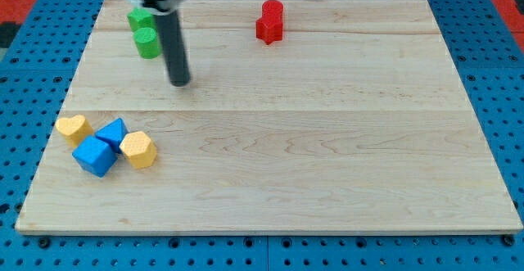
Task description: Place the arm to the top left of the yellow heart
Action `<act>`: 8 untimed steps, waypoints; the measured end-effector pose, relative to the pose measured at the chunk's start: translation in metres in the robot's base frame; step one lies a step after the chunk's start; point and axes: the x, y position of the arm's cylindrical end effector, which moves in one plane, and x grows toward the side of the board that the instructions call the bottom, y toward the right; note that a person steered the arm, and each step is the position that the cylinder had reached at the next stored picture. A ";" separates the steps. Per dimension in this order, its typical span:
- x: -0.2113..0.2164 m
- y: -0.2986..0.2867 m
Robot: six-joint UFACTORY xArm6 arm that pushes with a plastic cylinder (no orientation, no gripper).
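Note:
The yellow heart (72,127) lies near the board's left edge, in the lower left of the view. My tip (179,82) rests on the board up and to the right of the heart, well apart from it. A blue triangular block (112,133) sits just right of the heart, and a blue cube (95,155) lies below the two. A yellow hexagonal block (139,149) touches the blue blocks on their right.
Two green blocks (145,32) stand at the view's top left, just left of the rod. Two red blocks (269,21) stand at the top centre. The wooden board (327,140) sits on a blue pegboard.

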 end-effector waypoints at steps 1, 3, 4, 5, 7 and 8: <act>-0.017 -0.054; -0.089 -0.047; -0.034 -0.018; -0.012 -0.002; 0.082 -0.009; 0.068 -0.044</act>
